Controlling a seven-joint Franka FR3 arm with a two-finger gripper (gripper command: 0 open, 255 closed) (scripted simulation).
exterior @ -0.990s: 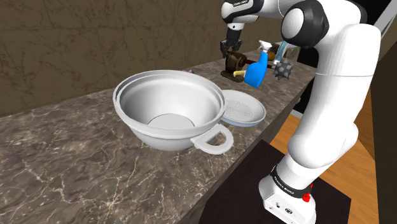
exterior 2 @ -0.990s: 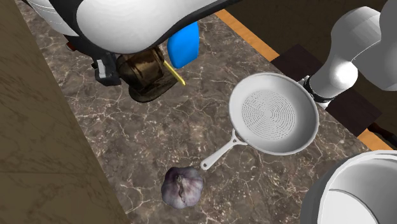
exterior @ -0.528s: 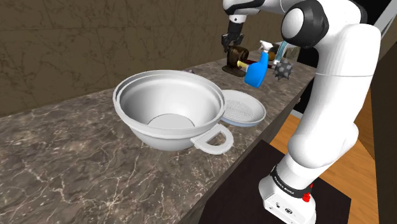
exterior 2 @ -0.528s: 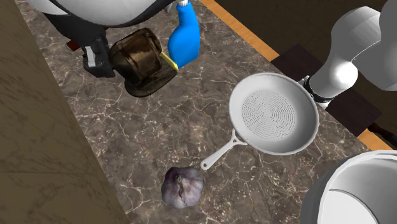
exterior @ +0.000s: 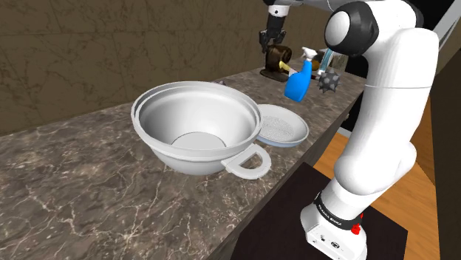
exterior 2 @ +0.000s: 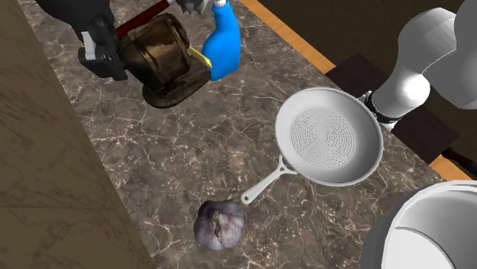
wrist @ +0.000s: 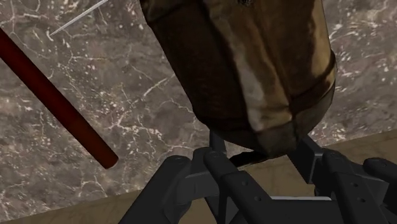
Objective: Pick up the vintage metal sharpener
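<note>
The gripper (wrist: 259, 149) is clasping the brown sharpener (wrist: 248, 63) by one end, calling for a slow, straight rise clear of the neighbouring blue bottle (exterior 2: 222, 42).

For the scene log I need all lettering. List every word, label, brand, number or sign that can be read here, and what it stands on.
No text can be read.
Dark band at the arm's foot: small pale marks, too small to read.
Sharpener: no lettering shows.
Blue spray bottle: no label shows.
Bowl and strainer pan: plain, no marks.
</note>
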